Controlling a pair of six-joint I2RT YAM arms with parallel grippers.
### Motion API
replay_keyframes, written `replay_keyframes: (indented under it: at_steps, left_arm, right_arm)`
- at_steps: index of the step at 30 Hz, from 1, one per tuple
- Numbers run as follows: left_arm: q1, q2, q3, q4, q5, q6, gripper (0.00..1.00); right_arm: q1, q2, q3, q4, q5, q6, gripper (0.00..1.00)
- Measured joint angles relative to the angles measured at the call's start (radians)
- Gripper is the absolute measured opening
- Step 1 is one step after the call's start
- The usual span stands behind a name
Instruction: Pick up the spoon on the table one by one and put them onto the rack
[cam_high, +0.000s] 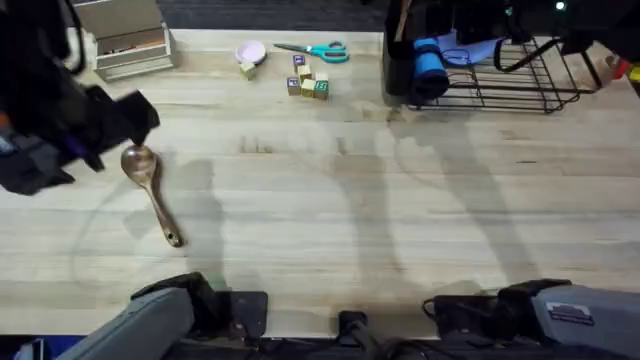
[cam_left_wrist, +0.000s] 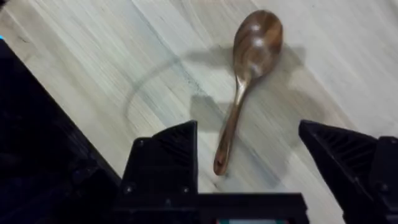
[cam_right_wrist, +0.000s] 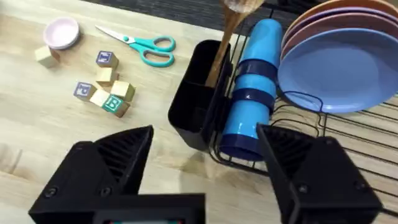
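Note:
One brown wooden spoon (cam_high: 150, 190) lies on the table (cam_high: 330, 200) at the left, bowl toward the far side. In the left wrist view the spoon (cam_left_wrist: 249, 81) is just below my open left gripper (cam_left_wrist: 249, 168), its handle end between the two black fingers, not gripped. The left arm (cam_high: 90, 125) hovers over the spoon's bowl end. The black wire rack (cam_high: 500, 85) stands at the far right. Another wooden spoon (cam_right_wrist: 227, 43) stands in the rack's black utensil holder (cam_right_wrist: 196, 99). My right gripper (cam_right_wrist: 205, 168) hangs open and empty above the table in front of that holder.
A blue cylinder (cam_right_wrist: 252, 93) and stacked plates (cam_right_wrist: 336, 62) sit in the rack. Teal-handled scissors (cam_high: 318, 50), several small blocks (cam_high: 307, 82) and a pink dish (cam_high: 250, 52) lie at the far middle. A beige organiser (cam_high: 125, 40) stands far left.

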Motion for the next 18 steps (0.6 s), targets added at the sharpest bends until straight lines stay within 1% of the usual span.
replay_keyframes:
  at_steps: [3, 5, 7, 11, 13, 16, 17, 18]
  left_arm:
    - [0.028, 0.001, -0.089, 0.050, 0.001, 0.001, 0.993]
    - [0.059, 0.001, -0.139, 0.060, 0.006, 0.001, 0.991]
    - [0.091, 0.001, -0.178, 0.072, 0.007, 0.001, 0.993]
    - [0.134, 0.001, -0.219, 0.123, 0.008, 0.001, 0.995]
    - [0.146, 0.002, -0.229, 0.148, 0.008, 0.001, 0.999]
    - [0.149, 0.022, -0.236, 0.190, 0.008, 0.001, 0.999]
    - [0.149, 0.034, -0.237, 0.201, 0.008, 0.002, 0.998]
    - [0.149, 0.083, -0.237, 0.222, 0.008, 0.014, 0.999]
  right_arm:
    - [0.000, 0.000, 0.000, 0.000, 0.000, 0.000, 0.997]
    - [0.000, 0.000, 0.000, 0.000, 0.000, 0.000, 0.996]
    - [0.000, 0.000, 0.000, 0.000, 0.000, 0.000, 0.997]
    - [0.000, 0.000, 0.000, 0.003, 0.000, 0.000, 0.997]
    - [0.000, 0.000, 0.000, 0.011, 0.000, 0.000, 0.996]
    - [0.000, 0.000, 0.000, 0.018, 0.000, 0.000, 0.996]
    - [0.000, 0.000, 0.000, 0.018, 0.000, 0.000, 0.996]
    - [0.000, 0.000, 0.000, 0.018, 0.000, 0.000, 0.996]
